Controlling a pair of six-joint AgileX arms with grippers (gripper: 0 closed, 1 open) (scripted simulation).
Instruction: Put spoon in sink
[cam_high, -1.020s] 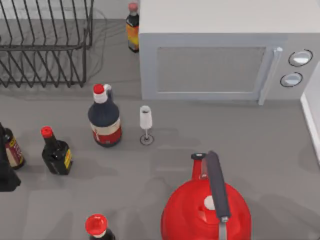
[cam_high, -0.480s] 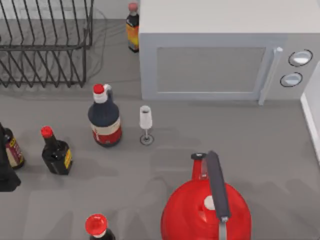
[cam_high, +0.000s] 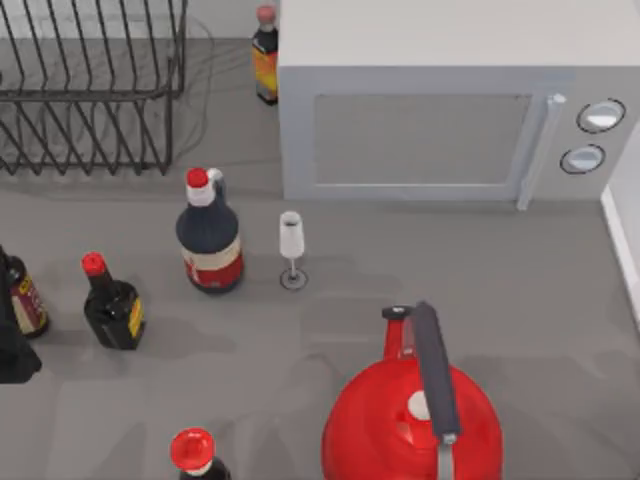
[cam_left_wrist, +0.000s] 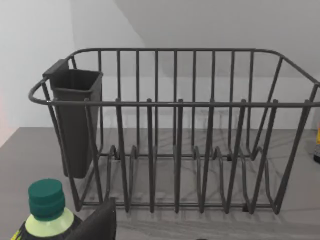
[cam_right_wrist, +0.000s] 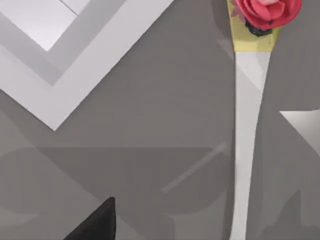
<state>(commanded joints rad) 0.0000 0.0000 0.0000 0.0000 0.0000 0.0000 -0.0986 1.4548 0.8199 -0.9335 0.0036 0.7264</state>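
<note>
Lying flat on countertop: spoon

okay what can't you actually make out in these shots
- Spoon: right wrist view's edges cut off its handle end and bowl, which a pink decoration covers.
- Red-capped bottle: body cut by the top view's bottom edge.
- Green-capped bottle: mostly below the left wrist view's edge.
- Both grippers: open or shut, unclear.

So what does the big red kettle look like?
The big red kettle is round, glossy and smooth like painted metal. A dark grey handle arches over its top, above a pale knob, with a small black cap behind. It stands upright on the grey table, touching nothing else, near the top view's lower edge.
</note>
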